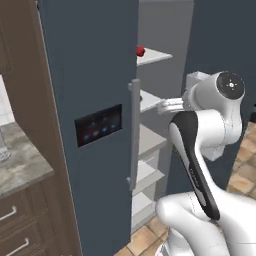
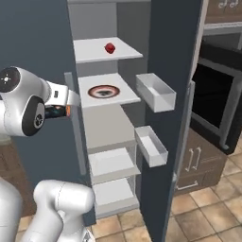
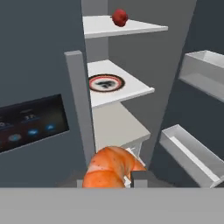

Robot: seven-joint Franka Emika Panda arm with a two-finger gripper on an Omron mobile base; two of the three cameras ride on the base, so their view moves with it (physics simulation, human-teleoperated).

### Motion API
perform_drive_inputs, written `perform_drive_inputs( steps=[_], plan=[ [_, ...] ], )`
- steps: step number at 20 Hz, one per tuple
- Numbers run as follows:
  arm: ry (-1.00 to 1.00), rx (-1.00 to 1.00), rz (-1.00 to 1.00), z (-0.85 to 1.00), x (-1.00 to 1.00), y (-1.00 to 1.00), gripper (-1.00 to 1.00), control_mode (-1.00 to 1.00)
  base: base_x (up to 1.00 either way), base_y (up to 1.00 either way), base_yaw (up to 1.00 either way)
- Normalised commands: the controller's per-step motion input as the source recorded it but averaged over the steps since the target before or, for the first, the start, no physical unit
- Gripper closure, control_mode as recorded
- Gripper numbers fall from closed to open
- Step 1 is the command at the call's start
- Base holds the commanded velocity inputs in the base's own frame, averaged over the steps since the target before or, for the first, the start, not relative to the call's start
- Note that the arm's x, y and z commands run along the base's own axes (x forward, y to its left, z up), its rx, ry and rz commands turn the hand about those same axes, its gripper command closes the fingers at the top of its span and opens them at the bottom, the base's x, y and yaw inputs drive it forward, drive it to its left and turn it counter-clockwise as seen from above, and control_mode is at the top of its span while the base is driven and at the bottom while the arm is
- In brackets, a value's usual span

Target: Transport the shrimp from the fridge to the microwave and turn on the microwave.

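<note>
Now, step: the carry leg; the shrimp (image 3: 113,169) is out of the fridge (image 1: 90,75) and sits in front of the open compartment, pinched in the gripper (image 3: 114,181).
Gripper: clenched on the shrimp, its dark tips at either side of the morsel in the hand view.
Shrimp: a curved, glossy orange body with paler bands, plump and ridged; it looks soft, so I judge the pinch must stay even.
Next move: as I judge it, swing the arm clear of the grey bar handle (image 3: 81,105) just beside the hand, then turn toward the microwave (image 2: 217,101), which stands to the right past the open fridge door.
Fridge: matte blue-grey panels, flat pale shelves, a black glossy touch panel (image 1: 98,124) with blue lights.
Door bins: two pale open boxes (image 2: 156,92) on the inner door, thin-walled.
Dish: a round red-rimmed plate (image 2: 103,91) lying flat on the middle shelf.
Fruit: a small round red one (image 2: 110,47) on the shelf above.
Microwave: dark window, grey upright handle.
</note>
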Motion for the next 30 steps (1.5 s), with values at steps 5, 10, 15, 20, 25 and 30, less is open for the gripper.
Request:
perform_drive_inputs(
  steps=[5, 10, 15, 20, 25, 30],
  plan=[
    [0.0, 0.0, 0.0, 0.0, 0.0, 0.0, 1.0, 1.0, -0.55, 0.14, -0.52],
    [0.0, 0.0, 0.0, 0.0, 0.0, 0.0, 1.0, 1.0, -0.38, -0.16, -0.34],
    [0.0, 0.0, 0.0, 0.0, 0.0, 0.0, 1.0, 1.0, -0.17, -0.49, -0.23],
    [0.0, 0.0, 0.0, 0.0, 0.0, 0.0, 1.0, 1.0, -0.1, -0.72, -0.1],
    [0.0, 0.0, 0.0, 0.0, 0.0, 0.0, 1.0, 1.0, -0.02, -0.78, -0.08],
    [0.0, 0.0, 0.0, 0.0, 0.0, 0.0, 1.0, 1.0, 0.02, -0.77, -0.03]
  ],
)
